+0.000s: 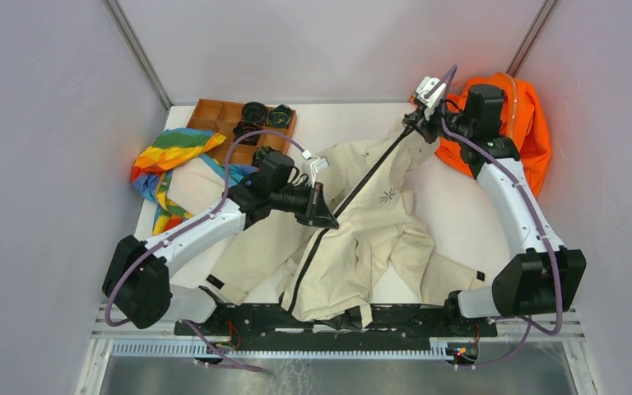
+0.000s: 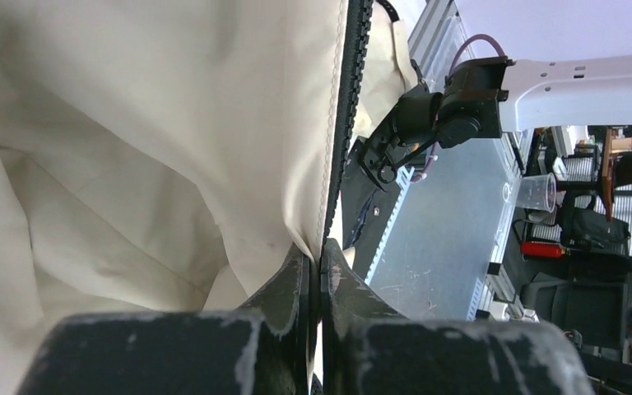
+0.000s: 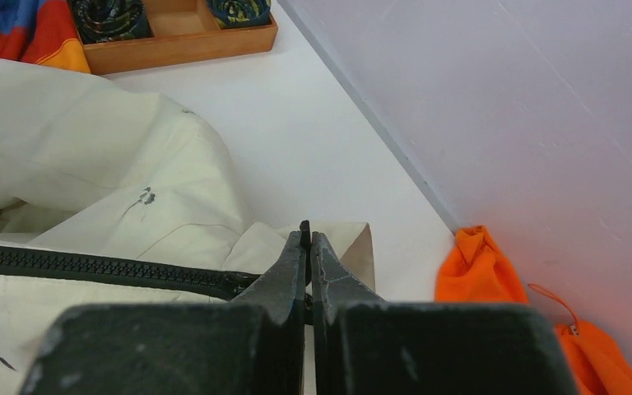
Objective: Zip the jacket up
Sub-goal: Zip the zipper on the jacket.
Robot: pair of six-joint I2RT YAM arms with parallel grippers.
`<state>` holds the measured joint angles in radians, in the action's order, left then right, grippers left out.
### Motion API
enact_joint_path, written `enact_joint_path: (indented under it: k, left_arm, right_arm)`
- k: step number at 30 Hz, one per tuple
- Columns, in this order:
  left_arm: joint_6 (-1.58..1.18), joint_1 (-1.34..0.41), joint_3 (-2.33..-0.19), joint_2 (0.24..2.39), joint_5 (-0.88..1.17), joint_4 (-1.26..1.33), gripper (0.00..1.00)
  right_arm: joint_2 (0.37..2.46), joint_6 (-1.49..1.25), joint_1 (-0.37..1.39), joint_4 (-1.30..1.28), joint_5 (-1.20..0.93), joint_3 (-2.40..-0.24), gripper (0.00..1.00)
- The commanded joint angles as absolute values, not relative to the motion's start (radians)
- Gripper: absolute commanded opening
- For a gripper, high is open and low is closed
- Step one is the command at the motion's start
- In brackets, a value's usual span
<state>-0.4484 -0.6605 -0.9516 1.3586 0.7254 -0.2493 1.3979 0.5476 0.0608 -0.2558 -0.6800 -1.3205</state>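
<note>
beige jacket (image 1: 378,239) on bench (image 1: 453,197), zipper (image 1: 370,174) taut. clamped shut on zipper mid-front w/ l jaws, on its top end w/ r jaws.

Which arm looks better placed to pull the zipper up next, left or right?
Left, probably: the left end effector is shut on the zipper midway up the jacket, with track ahead; the right end effector pinches the collar end, holding the zipper taut.

Rainbow cloth (image 1: 169,156) beside wooden tray (image 1: 212,112); orange garment (image 1: 533,123) apart.
</note>
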Motion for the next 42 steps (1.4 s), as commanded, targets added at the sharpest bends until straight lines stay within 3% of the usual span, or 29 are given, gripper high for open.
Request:
enact_joint_path:
  k: [1, 5, 7, 11, 19, 29, 32, 42]
  left_arm:
    - [-0.471, -0.661, -0.902, 1.332, 0.771, -0.411, 0.02]
    - [-0.495, -0.662, -0.936, 1.343, 0.769, -0.369, 0.02]
    - [-0.507, -0.661, -0.969, 1.361, 0.773, -0.343, 0.08]
    - [-0.514, -0.659, -1.064, 1.371, 0.741, -0.323, 0.29]
    - [-0.451, -0.591, -1.126, 1.202, 0.533, -0.172, 0.76]
    - [-0.239, -0.676, -0.955, 1.216, 0.454, 0.407, 0.75]
    - [-0.154, -0.772, -1.015, 1.366, 0.436, 0.430, 0.74]
    - [-0.089, -0.851, -1.054, 1.535, 0.321, 0.506, 0.72]
  right_arm:
    - [1.379, 0.613, 0.006, -0.066, -0.565, -1.389, 0.00]
    - [1.306, 0.502, 0.034, -0.042, -0.809, -1.253, 0.00]
    - [1.238, 0.491, 0.114, -0.032, -0.854, -1.144, 0.00]
    - [1.107, 0.448, 0.207, 0.087, -0.933, -0.964, 0.00]
    - [1.063, 0.585, 0.206, 0.007, -1.117, -0.932, 0.00]
    - [1.072, 0.208, 0.209, 0.159, -1.025, -0.932, 0.00]
    - [1.060, 0.216, 0.208, 0.128, -1.001, -0.934, 0.00]
    - [1.061, 0.184, 0.208, 0.127, -0.965, -0.928, 0.00]
